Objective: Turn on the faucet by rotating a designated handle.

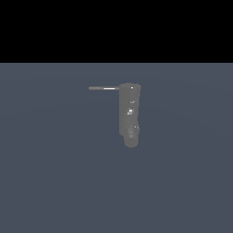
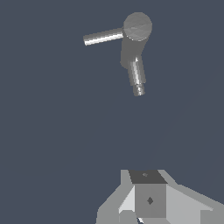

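Faucet: I see the faucet (image 1: 129,113) standing alone on the flat blue-grey floor (image 1: 54,182), a dark grey cylinder with a rounded spout knob at its lower end in the exterior view.

Handle: the handle (image 1: 103,88) is a thin grey rod sticking out sideways from the top of the body toward the exterior view's left, level, with a bright glint along it.

Wrist view: I look down on the faucet's (image 2: 136,30) round cap, the handle (image 2: 103,36) and a short spout; both sit well apart from my tool.

Gripper: only part of the gripper (image 2: 146,199) housing shows at the edge of the wrist view. The fingertips are out of frame, so I cannot tell whether it is open or closed. It touches nothing, and the arm is absent from the exterior view.

Progress: I judge the approach is not done; the handle looks untouched.

Risk, wrong part: the spout and the rod are both slim cylinders from above. If I aim at the spout, the push turns nothing.

Risk, slip: the rod is thin and smooth. Contact near its free tip could slide off before it rotates.

Risk, collision: coming down too close to the cap could strike the thick body instead of the rod.

Risk, depth: with no sight of my fingers, I may misjudge height and pass over the rod.
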